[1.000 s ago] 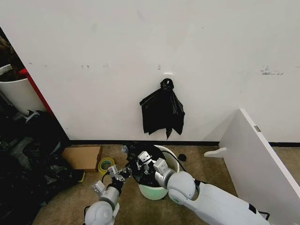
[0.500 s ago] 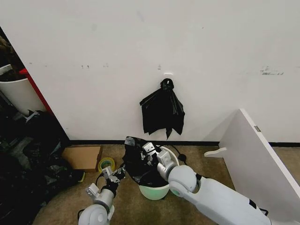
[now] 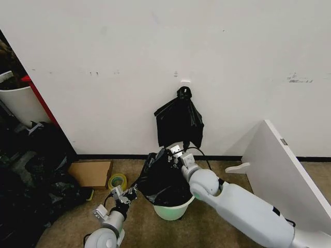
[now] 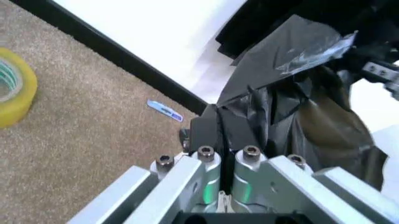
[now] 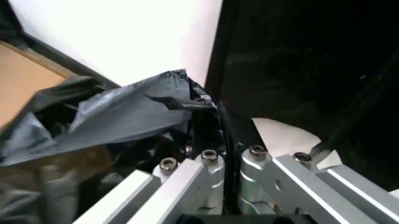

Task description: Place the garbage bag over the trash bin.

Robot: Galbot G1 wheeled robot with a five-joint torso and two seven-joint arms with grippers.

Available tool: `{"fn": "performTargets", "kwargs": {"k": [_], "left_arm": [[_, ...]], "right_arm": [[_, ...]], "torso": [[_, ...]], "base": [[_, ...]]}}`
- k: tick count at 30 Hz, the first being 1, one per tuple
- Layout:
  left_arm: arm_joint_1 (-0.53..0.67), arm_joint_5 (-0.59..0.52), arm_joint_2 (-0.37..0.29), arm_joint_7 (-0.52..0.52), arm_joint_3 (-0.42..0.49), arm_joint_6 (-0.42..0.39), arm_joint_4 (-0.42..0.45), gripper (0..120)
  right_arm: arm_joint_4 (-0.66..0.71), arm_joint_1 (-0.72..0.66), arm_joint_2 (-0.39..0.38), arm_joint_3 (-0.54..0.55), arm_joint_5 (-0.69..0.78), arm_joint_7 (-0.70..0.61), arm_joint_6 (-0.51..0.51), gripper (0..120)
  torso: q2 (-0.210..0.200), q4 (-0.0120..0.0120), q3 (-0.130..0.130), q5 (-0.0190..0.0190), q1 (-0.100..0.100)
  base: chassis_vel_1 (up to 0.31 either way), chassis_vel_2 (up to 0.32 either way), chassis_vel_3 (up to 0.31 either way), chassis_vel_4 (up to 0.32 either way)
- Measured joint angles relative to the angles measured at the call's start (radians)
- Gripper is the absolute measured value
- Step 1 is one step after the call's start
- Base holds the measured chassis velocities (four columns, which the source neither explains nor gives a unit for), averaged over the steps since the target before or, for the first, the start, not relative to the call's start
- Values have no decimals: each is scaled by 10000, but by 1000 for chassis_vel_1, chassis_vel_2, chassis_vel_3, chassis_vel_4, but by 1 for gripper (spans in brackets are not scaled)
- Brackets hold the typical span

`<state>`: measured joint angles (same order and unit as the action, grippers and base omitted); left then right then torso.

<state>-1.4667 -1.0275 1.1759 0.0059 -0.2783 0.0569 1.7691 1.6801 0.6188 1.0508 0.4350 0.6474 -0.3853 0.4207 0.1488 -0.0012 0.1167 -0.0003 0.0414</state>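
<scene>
I've got the garbage bag (image 3: 161, 181) draped over the trash bin (image 3: 172, 211) – left gripper (image 3: 129, 193) pinching its edge on the bin's left, right gripper (image 3: 173, 151) clamped on film above the far rim. Film's thin, floppy, slick – grip bunched hem, not a single layer. No readable labels.

I count two grippers of mine: the left gripper (image 3: 128, 195), clamped on a fold of film, and the right gripper (image 3: 175, 152), pinching film too. There is one bag (image 3: 163, 178) stretched between them and one bin (image 3: 173, 210) under it. One knotted black bunch (image 3: 179, 124) hangs on the wall. On the carpet I count one roll of yellow tape (image 3: 117, 182), one cardboard box (image 3: 91, 173) and one white board (image 3: 283, 178) leaning at the right edge.
</scene>
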Motion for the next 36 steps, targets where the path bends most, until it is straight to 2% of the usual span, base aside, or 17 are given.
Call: {"fn": "performTargets", "kwargs": {"k": [12, 16, 21, 26, 28, 29, 34, 36], "left_arm": [[-386, 3, -191, -7, -100, 31, 325, 0], [-493, -24, -196, -32, -256, 85, 436, 0], [-476, -86, -100, -83, -363, 113, 286, 0], [-242, -114, 89, -186, -342, 99, 159, 0], [-195, -137, 124, -256, -358, 78, 177, 0], [-195, -137, 124, -256, -358, 78, 177, 0], [-440, -135, 93, -365, -530, -41, 507, 22], [-495, -124, 80, -382, -562, -67, 581, 25]], "right_arm": [[-820, -320, 185, 179, -252, 98, 106, 0], [-1260, -331, 389, 119, -466, 141, -254, 0], [-963, -147, 279, 69, -664, 166, -496, 0], [129, 398, -295, -3, -942, 196, -519, 19], [732, 689, -648, -53, -1108, 227, -528, 30], [732, 689, -648, -53, -1108, 227, -528, 30], [1696, 1010, -1080, -131, -1245, 294, -546, 50], [1834, 1064, -1138, -146, -1252, 285, -545, 53]], "torso": [[0, -1, 0, -1, 0], [0, 0, 0, 1, 0], [0, 2, 0, -1, 0], [0, -3, 0, -1, 0], [0, -4, -1, -1, 0], [0, -4, -1, -1, 0], [0, 2, -1, 0, 0], [0, 1, -1, 0, -1]], "base": [[0, 0, 0, 0], [0, 0, 0, 0], [0, 0, 0, 0], [0, 0, 0, 0], [0, 0, 0, 0], [0, 0, 0, 0], [0, 0, 0, 0], [0, 0, 0, 0]]}}
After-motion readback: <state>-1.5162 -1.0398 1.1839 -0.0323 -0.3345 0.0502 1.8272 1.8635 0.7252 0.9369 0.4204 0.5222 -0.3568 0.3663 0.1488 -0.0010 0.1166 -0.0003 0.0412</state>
